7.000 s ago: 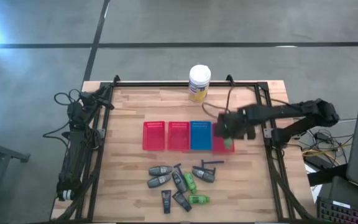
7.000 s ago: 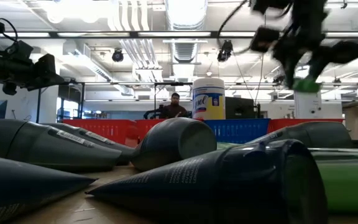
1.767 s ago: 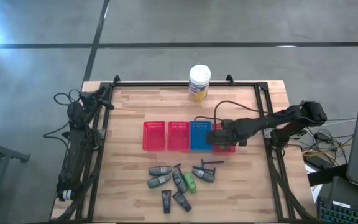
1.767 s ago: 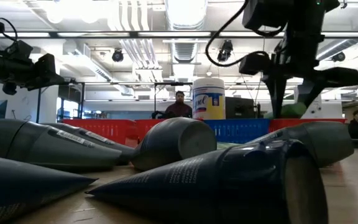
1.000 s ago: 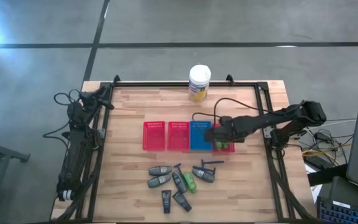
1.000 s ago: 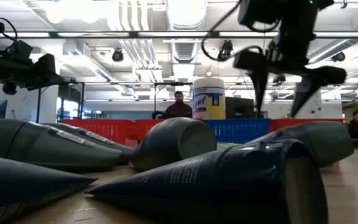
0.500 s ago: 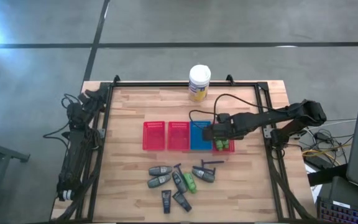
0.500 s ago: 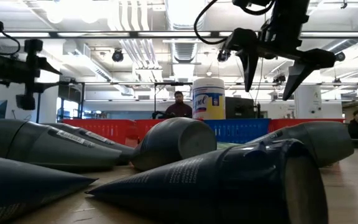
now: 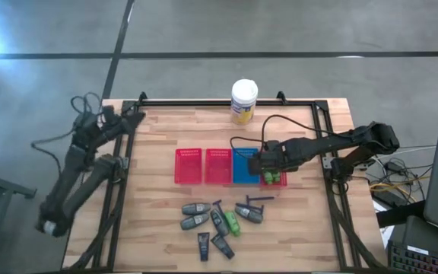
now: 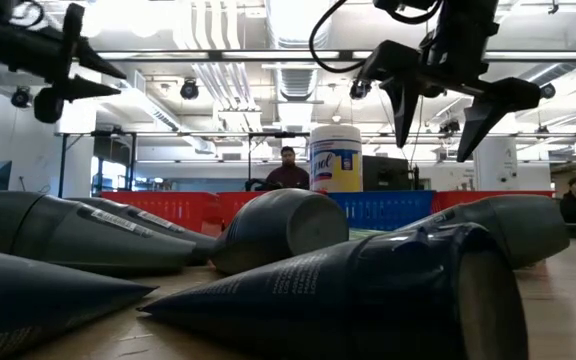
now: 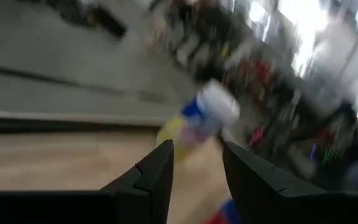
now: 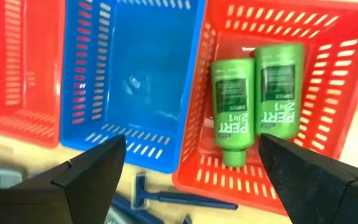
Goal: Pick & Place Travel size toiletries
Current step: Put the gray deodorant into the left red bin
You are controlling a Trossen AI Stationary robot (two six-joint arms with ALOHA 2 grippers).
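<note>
Landmark: we place everything against the blue tray [image 9: 245,166], third in a row of four slotted trays.
Right gripper [image 10: 444,112]: we see it hovering just above the red tray [image 12: 344,112] on the blue tray's right, fingers spread wide and empty.
Placed: two green bottles [image 12: 252,96] lie side by side in that red tray.
Left gripper [image 11: 195,167]: raised at the table's left edge, well apart from the blue tray; fingers part-way apart with nothing between them.
Waiting pile [image 9: 219,223]: near the front edge, forward of the blue tray, we count grey bottles, one green bottle, black tubes and dark razors.
Handling: we judge these light, rigid and smooth-skinned, so likely slippery.
Hold: we would pinch a bottle across its narrow middle.
</note>
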